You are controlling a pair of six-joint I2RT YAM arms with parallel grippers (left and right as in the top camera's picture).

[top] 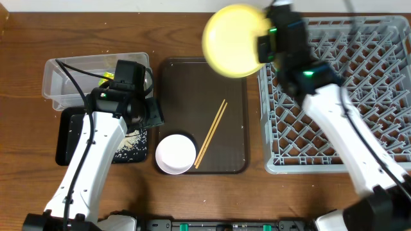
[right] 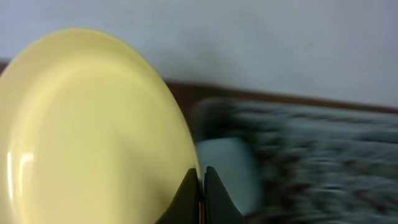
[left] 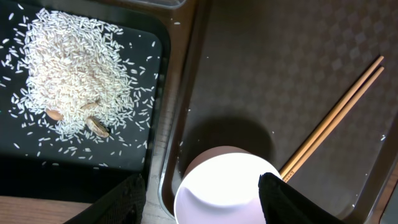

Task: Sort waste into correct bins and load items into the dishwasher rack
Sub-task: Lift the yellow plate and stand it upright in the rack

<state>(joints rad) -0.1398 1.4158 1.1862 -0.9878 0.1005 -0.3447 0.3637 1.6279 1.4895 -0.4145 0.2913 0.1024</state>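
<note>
Step in hand: loading the yellow plate [top: 232,40] into the dishwasher rack [top: 359,96], judged from its position.
Right pincer [right: 200,183]: clamped on the plate's rim, gripping the thin edge only.
Plate position: held in the air above the far end of the brown tray [top: 234,96], just beside the rack's left edge and not yet over the pegs.
Plate appearance: round, shallow, plain pale yellow with a glossy face. It is blurred in the overhead view.
Procedure: carry the plate over the rack and turn it on edge. Lower it between two peg rows. Release only when the rim sits on the lattice.
Caution: a glossy rim held at one point may pivot or slip, so a slow approach is advised.
Left pincer [left: 202,202]: wide and empty, held in the air near the white bowl [left: 217,186].
Remaining items: the chopsticks [top: 210,133] and the white bowl lie on the brown tray.
Waste: rice [left: 68,68] is heaped in the black tray [top: 67,138] on the desk [top: 192,19].
</note>
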